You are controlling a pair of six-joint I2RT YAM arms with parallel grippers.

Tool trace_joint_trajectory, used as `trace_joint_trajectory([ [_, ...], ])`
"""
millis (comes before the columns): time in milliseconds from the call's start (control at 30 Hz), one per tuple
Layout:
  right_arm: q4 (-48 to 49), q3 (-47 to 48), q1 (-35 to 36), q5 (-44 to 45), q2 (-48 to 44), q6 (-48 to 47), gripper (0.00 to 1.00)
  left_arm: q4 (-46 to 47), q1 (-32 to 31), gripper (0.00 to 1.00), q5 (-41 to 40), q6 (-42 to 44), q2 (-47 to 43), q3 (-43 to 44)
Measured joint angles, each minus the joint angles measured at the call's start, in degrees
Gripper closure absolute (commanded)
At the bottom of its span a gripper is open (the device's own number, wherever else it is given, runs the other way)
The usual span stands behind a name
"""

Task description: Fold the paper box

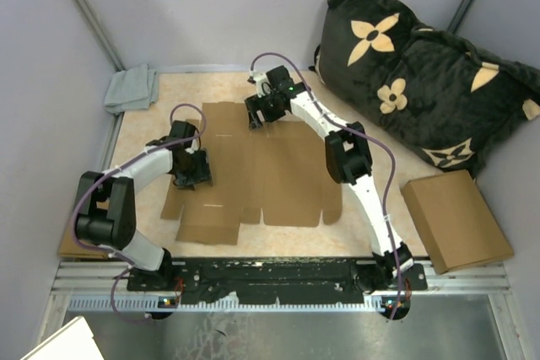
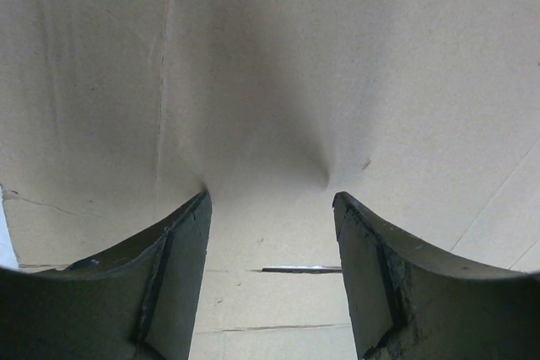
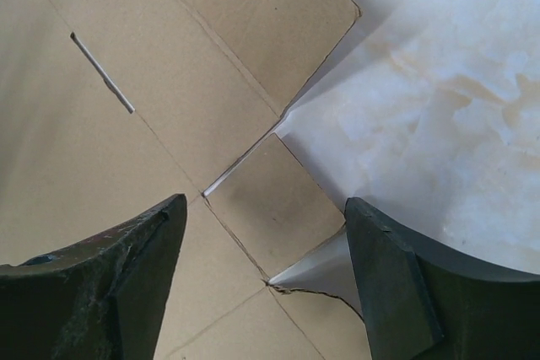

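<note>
paper box (image 1: 261, 170): plain brown
desk (image 1: 226, 88): pale beige, marbled
cushion (image 1: 422, 82): black, cream flower motifs
cloth (image 1: 131, 88): grey-blue
second box (image 1: 456, 218): plain brown
walls (image 1: 211, 6): pale lilac-grey

Top camera high, facing down, wrist cameras close above, all sharing the paper box (image 1: 278, 179)

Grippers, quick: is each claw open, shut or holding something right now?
Left gripper: open, tips on the flat cardboard sheet, gripping nothing.
Right gripper: open above the sheet's edge, holding nothing.
</note>
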Motion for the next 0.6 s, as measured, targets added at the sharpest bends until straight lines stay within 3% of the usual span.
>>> trace_joint_trajectory([
  [300,-4.44,-4.31,0.68,0.61,-6.08,-2.08,0.33,0.44,0.00,0.34,0.04,0.00,1.09,1.20],
  [600,-6.67,-14.27,5.95,-1.68,-13.05,-2.47,0.37,2.16,0.00,0.35,1.53,-0.04,1.40,1.27],
])
